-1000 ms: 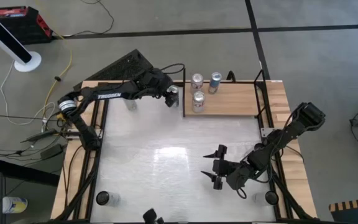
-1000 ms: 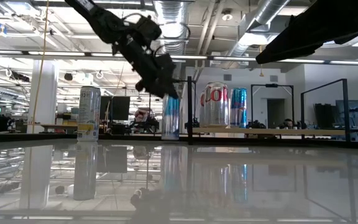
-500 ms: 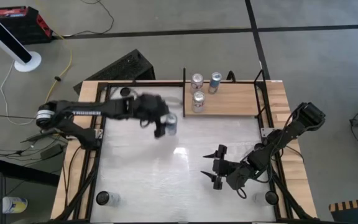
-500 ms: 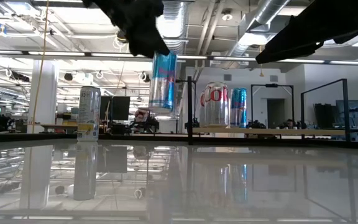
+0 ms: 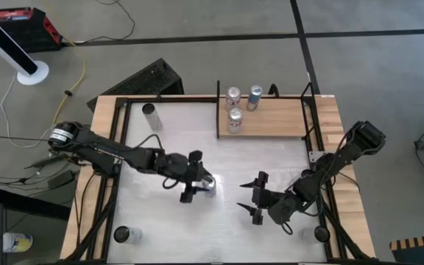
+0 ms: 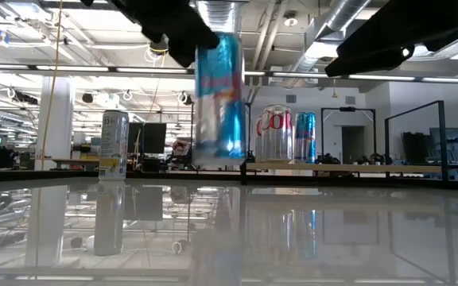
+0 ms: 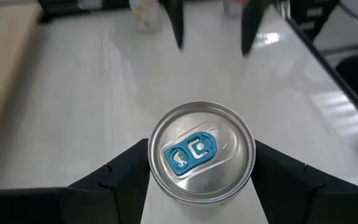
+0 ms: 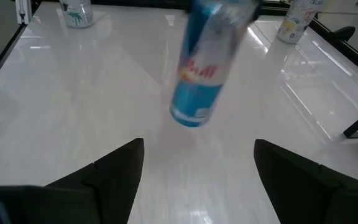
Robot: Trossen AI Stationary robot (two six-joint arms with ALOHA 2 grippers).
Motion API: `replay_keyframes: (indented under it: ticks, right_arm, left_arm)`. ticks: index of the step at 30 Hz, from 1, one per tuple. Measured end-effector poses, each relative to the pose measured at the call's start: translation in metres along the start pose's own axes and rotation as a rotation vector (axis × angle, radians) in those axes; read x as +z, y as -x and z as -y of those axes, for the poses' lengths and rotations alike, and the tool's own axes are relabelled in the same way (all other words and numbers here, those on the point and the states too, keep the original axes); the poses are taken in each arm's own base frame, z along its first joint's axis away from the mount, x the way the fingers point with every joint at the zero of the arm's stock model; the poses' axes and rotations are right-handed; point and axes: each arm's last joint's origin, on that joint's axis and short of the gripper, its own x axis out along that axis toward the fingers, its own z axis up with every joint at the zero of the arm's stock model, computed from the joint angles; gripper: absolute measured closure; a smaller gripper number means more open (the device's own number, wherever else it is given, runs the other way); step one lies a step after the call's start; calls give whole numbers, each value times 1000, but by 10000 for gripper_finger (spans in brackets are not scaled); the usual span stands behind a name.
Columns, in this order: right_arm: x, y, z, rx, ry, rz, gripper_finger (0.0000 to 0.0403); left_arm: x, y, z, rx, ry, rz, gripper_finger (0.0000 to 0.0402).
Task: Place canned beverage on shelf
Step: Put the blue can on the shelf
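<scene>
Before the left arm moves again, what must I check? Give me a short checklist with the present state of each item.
1. Blue can held in left gripper: ok, fingers on both sides.
2. Can lifted off the table: ok.
3. Can upright: not ok, tilted in the right wrist view.
4. Free space on shelf: ok, three cans stand at one end only.
5. Right gripper away from the can: ok, open and beside it, not touching.

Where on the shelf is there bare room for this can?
The shelf is bare from the three cans across to its right-hand posts. Its left end is crowded. The left gripper holds the blue can above mid-table.
</scene>
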Motion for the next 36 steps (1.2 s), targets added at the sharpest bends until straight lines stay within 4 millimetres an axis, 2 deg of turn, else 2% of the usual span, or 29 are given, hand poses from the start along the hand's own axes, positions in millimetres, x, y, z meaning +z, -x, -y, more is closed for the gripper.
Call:
replay_keyframes:
  ticks: [4,11,20,26,29,36]
  right_arm:
    - [0,0,0,-1,2,-2,76]
    - [-1,0,0,4,-1,-7,76]
    - [-1,0,0,5,2,-11,76]
    - [-1,0,0,5,2,-11,76]
    - [-1,0,0,5,1,-10,76]
    - [-1,0,0,6,1,-11,76]
  left_arm:
    - [-6,-13,8,-6,-10,0,176]
    - [-14,-32,11,-27,14,5,165]
    - [-15,-33,12,-45,10,4,160]
    - [-15,-33,18,-60,-57,4,157]
    - [-14,-32,20,-65,-76,13,141]
    - [-6,-32,20,-79,-42,39,73]
